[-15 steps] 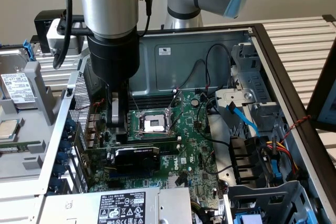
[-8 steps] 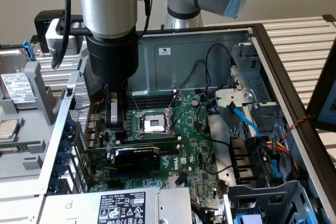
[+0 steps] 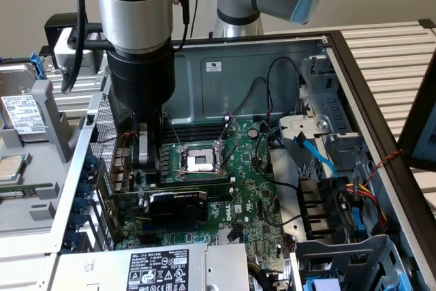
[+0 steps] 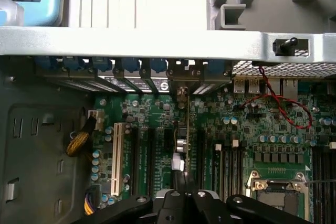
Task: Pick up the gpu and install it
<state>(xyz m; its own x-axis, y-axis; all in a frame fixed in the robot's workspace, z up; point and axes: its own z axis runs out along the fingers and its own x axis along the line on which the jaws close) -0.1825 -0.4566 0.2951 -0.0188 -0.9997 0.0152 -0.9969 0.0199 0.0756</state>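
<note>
The gpu [image 3: 178, 204], a green card with a black fan shroud, stands on edge across the large green motherboard [image 3: 255, 189] inside the open computer case. My gripper [image 3: 145, 167] reaches straight down from the arm toward the card's end nearest the case's rear slots. In the wrist view the gpu [image 4: 187, 129] appears edge-on as a thin line running from the slot brackets to my gripper [image 4: 184, 184]. The black fingers are shut just above its top edge.
The CPU socket [image 3: 199, 161] lies just beyond the card. Black and red cables [image 3: 272, 100] cross the board. A power supply [image 3: 163, 267] sits at the near edge and drive cages [image 3: 340, 257] at the exterior view's right. A hard drive [image 3: 24, 114] lies outside the case.
</note>
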